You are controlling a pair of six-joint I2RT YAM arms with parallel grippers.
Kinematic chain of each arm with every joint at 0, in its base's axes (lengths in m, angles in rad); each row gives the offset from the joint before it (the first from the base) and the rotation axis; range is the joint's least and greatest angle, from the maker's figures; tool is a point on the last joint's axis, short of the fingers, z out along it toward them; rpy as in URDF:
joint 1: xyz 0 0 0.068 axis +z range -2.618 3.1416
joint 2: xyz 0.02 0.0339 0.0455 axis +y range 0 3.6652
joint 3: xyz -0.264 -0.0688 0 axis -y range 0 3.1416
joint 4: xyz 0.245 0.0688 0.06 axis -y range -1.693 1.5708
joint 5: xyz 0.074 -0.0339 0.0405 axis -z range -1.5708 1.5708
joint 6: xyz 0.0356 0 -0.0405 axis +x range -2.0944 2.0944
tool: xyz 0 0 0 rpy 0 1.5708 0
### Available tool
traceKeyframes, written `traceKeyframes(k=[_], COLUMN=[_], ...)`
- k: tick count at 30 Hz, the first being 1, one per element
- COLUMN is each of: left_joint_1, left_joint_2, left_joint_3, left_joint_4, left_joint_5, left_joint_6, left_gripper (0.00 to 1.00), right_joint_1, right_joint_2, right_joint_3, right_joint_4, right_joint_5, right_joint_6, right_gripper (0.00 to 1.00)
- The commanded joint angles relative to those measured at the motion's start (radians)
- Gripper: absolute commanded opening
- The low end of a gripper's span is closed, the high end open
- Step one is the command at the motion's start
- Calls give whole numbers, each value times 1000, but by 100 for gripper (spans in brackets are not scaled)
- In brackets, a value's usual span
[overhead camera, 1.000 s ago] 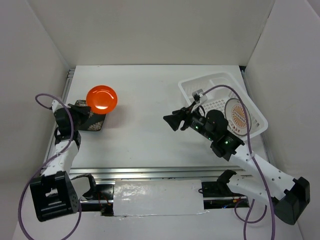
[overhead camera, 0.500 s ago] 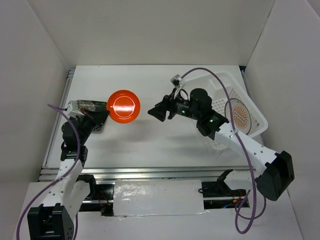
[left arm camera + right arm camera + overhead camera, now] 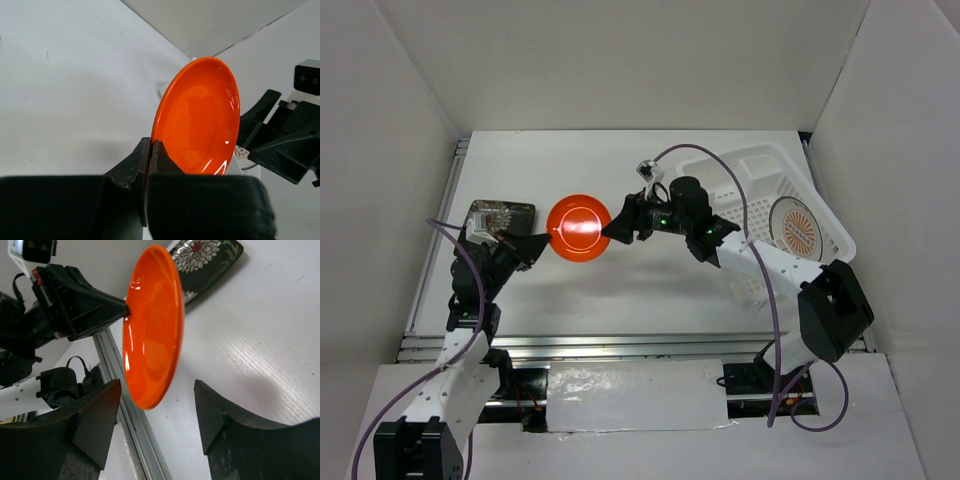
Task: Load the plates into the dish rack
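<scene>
Now the orange plate [image 3: 579, 228] hangs roughly level above the surface [image 3: 650, 300], well left of the rack [image 3: 740, 165], pinched at its rim by the closed left claw [image 3: 542, 245]. The right claw [image 3: 616, 228], on the plate's rack side, stands open, its jaws straddling the opposite rim, so it looks placed to take over. The sunburst plate [image 3: 796, 228] stands in the rack; the square plate [image 3: 500, 215] lies farthest from the rack. White walls [image 3: 620, 60] enclose the surface.

No words, numbers or signs can be read. The small white tag [image 3: 648, 168] may have print, but it is too tiny.
</scene>
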Motion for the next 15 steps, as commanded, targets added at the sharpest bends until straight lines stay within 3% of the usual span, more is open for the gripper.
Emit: traceKeyframes(k=[1, 4, 7, 9, 10, 12, 14, 15], left_joint_1=[-9, -11, -12, -15, -15, -15, -14, -15], left_joint_2=[-15, -15, -24, -25, -24, -22, -10, -5], left_joint_3=[5, 2, 2, 3, 6, 9, 5, 3], left_joint_4=[119, 127, 131, 125, 119, 104, 101, 104], left_joint_5=[13, 22, 19, 16, 15, 10, 7, 4], left_joint_6=[-17, -20, -22, -14, -11, 1, 1, -2], left_gripper=[0, 0, 0, 0, 0, 0, 38, 51], right_joint_1=[-4, -4, -4, -2, -4, -4, -5, -4], right_joint_2=[41, 84, 121, 125, 122, 112, 92, 86], right_joint_3=[59, 82, 85, 77, 71, 57, 53, 54], right_joint_4=[89, 111, 140, 167, 178, 198, 195, 188], right_joint_5=[-1, -11, -32, -46, -44, -41, -29, -23], right_joint_6=[24, 30, 50, 54, 61, 62, 61, 56], right_gripper=[68, 67, 56, 33, 15, 0, 0, 0])
